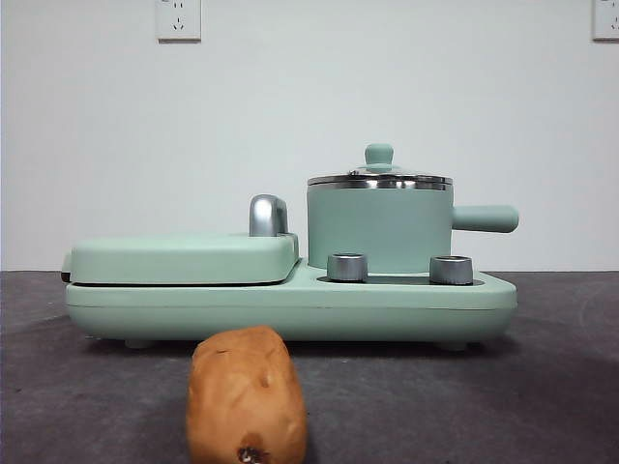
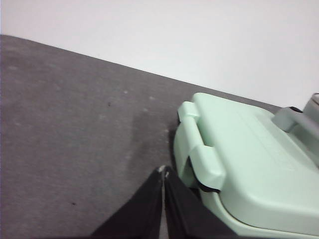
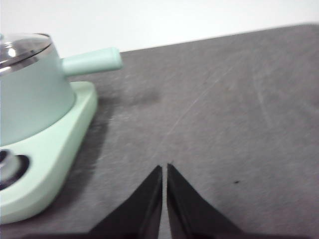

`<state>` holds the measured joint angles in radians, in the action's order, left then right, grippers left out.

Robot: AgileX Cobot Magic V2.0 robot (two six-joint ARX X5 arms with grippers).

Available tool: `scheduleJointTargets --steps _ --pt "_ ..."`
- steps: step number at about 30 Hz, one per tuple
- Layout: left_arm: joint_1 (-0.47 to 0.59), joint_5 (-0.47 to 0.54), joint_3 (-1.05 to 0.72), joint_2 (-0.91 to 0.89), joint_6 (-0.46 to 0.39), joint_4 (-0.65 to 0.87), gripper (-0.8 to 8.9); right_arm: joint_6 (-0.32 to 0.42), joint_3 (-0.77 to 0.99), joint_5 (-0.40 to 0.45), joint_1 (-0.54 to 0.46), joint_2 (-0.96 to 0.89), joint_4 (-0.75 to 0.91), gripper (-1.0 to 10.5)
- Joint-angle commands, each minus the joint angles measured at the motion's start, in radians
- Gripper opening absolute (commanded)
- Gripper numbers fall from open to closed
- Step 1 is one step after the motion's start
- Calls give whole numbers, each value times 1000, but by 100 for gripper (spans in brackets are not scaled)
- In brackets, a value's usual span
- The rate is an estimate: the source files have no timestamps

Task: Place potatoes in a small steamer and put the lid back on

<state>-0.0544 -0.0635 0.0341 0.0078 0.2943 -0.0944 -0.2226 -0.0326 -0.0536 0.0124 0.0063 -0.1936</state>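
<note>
Nearest to us in the front view lies the potato, oblong, orange-brown, end-on w/ a dark eye spot low on its tip, resting on the grey desk just in front of the mint-green cooker base and apart from it. Behind it, on the base's front edge, we see two steel knobs. On one side of the base sits the flat griddle cover, closed, w/ its chrome handle rising at the inner end. On the other side stands the small steamer, upright, its stubby side handle pointing away from the griddle. The lid sits on the steamer's rim, green knob on top. Farther back is a white wall w/ sockets.

Left gripper: we see its jaws closed tip to tip, holding nothing, over bare desk near the griddle cover's outer end. Right gripper: jaws likewise pressed together, empty, over the desk beside the base's steamer end, w/ the steamer and its handle off to one side.
</note>
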Motion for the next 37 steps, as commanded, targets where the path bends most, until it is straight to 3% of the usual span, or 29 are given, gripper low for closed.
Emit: scheduleJointTargets --steps 1,6,13,22,30,33,37 --pt "-1 -24 42 14 60 11 6 -83 -60 -23 2 0 -14 12" --pt "-13 -54 163 91 100 -45 6 -109 -214 -54 2 48 -122 12" --pt "-32 -164 394 290 68 -168 6 -131 -479 -158 2 209 -246 12" --pt "-52 -274 712 566 -32 -315 6 0 -779 -419 2 476 -393 12" --pt "-83 -436 972 779 -216 -463 5 126 -954 -620 2 641 -476 12" --pt "-96 -466 1030 828 -264 -502 6 138 -971 -654 2 666 -470 13" --pt "-107 -466 1049 859 -265 -504 5 138 -971 -653 2 676 -465 13"
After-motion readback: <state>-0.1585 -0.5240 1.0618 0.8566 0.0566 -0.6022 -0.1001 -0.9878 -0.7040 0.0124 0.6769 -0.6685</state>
